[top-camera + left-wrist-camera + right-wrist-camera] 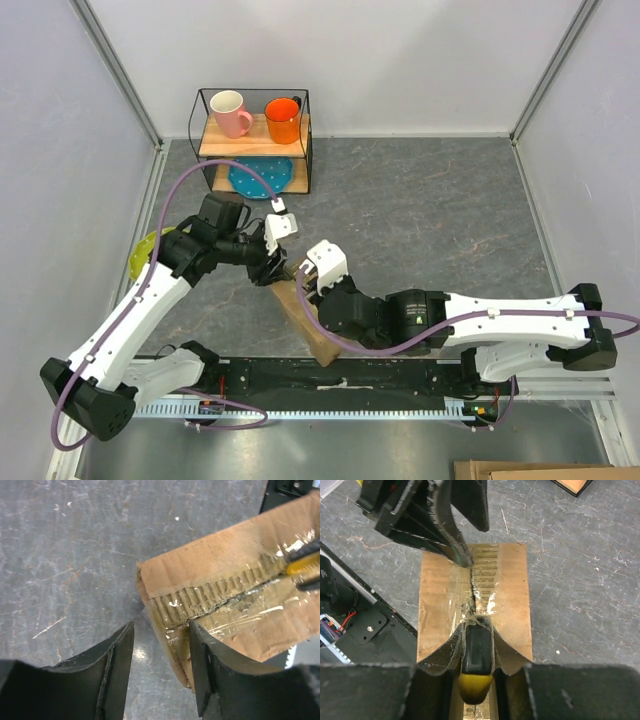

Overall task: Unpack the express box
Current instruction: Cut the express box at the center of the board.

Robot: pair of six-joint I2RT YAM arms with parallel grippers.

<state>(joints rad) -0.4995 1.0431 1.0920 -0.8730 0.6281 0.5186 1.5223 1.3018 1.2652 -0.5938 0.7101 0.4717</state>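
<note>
Between the two grippers: express box (308,325) is held up above the grey table (430,210), taped seam up.
Left gripper (161,630): fingers apart, straddling the box's end corner.
Right gripper (478,630): clamped on a yellow-and-black cutter (477,662) at the seam.
Handling: probably light, stiff cardboard with slick tape; grip the bare side walls.

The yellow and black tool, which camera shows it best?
Right wrist: the tool sits centred between the right gripper's fingers, on the box's seam. Left wrist catches only a bit. Top view hides it under the arms.
</note>
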